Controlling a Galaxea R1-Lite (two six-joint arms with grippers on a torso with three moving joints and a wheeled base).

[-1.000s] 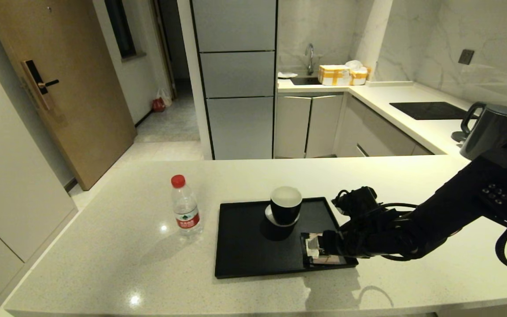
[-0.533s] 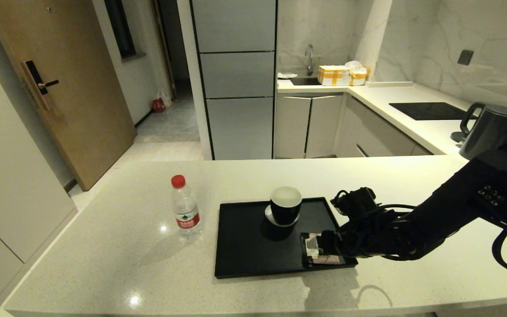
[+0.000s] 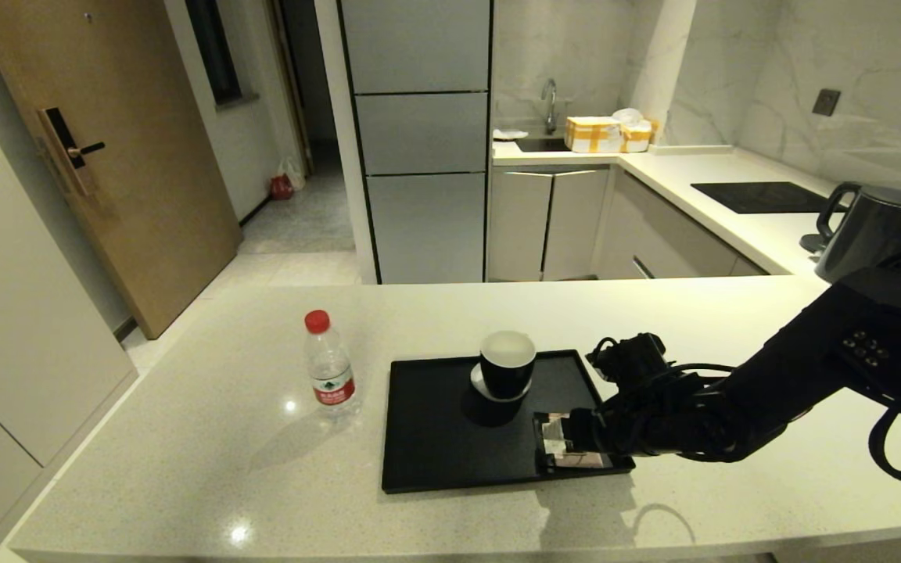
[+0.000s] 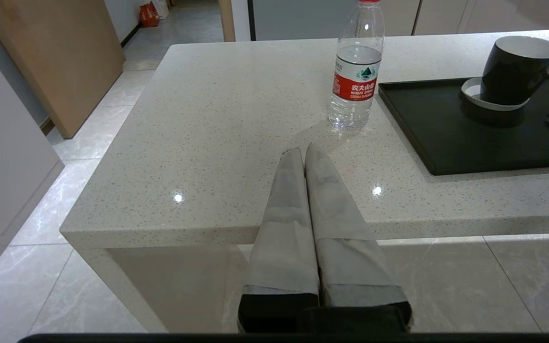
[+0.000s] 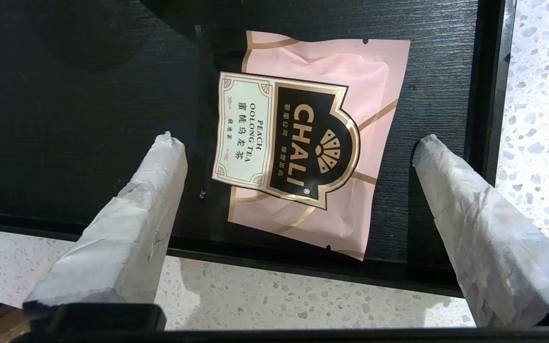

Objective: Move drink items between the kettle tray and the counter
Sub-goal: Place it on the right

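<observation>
The pink-and-black tea sachet (image 5: 303, 143) lies flat in the near right corner of the black kettle tray (image 3: 435, 453). My right gripper (image 5: 298, 143) hovers just over it, open, one fingertip (image 5: 167, 147) on each side and neither touching it. In the head view the sachet (image 3: 556, 438) peeks out from under that gripper (image 3: 576, 438). The water bottle (image 3: 330, 367) with the red cap stands upright on the cream counter (image 3: 184, 453), left of the tray. My left gripper (image 4: 304, 151) is shut and empty, parked at the counter's near edge, short of the bottle (image 4: 355, 71).
A black cup with a white inside (image 3: 507, 366) stands on a white saucer at the tray's far middle. The dark grey kettle (image 3: 869, 231) and the black hob panel (image 3: 759, 195) are on the side counter at the right. Boxes (image 3: 595, 133) sit by the sink.
My right arm has eased slightly down over the sachet. The bottle, cup and tray have not moved.
</observation>
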